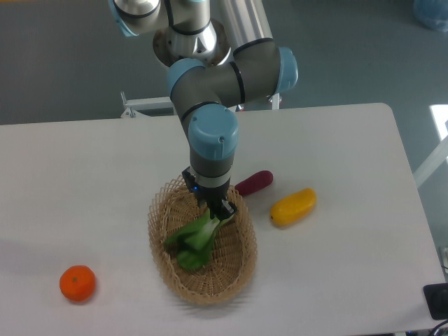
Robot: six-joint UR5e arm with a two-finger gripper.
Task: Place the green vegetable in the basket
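The green vegetable (190, 241), a bok choy with dark leaves and a pale stalk, hangs over the middle of the basket (241, 266), leaves down and to the left. My gripper (215, 213) is shut on its pale stalk end, just above the basket's upper right part. The basket is an oval tan wicker one lying on the white table. Whether the leaves touch the basket floor is unclear.
A purple-red oblong vegetable (255, 182) lies right of the basket's upper rim. A yellow pepper (293, 206) lies further right. An orange fruit (77, 283) sits at the front left. The arm's base (192, 52) stands behind the table.
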